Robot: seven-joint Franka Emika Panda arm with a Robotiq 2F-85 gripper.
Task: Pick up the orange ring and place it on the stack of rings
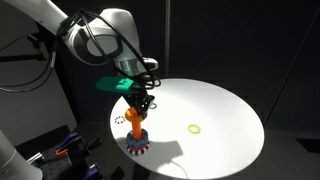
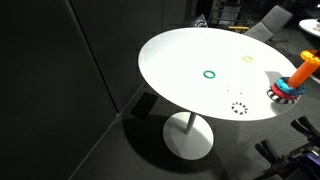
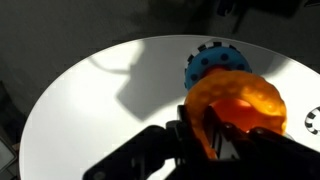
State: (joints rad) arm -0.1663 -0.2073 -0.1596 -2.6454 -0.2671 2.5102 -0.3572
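My gripper (image 1: 140, 101) is shut on the orange ring (image 1: 134, 112) and holds it just above the stack of rings (image 1: 136, 143), a short orange post with blue and red rings at its base. In the wrist view the chunky orange ring (image 3: 238, 100) fills the space between my dark fingers (image 3: 212, 142), and the blue ring of the stack (image 3: 212, 64) lies just beyond it. In an exterior view the stack (image 2: 286, 91) stands at the table's right edge with the orange ring (image 2: 309, 60) above it; the gripper itself is cut off there.
The round white table (image 1: 215, 105) carries a thin yellow-green hoop (image 1: 194, 128), also visible in an exterior view (image 2: 247, 58), a thin green hoop (image 2: 209, 73) and a dotted ring (image 2: 238, 108). The stack stands close to the table's edge.
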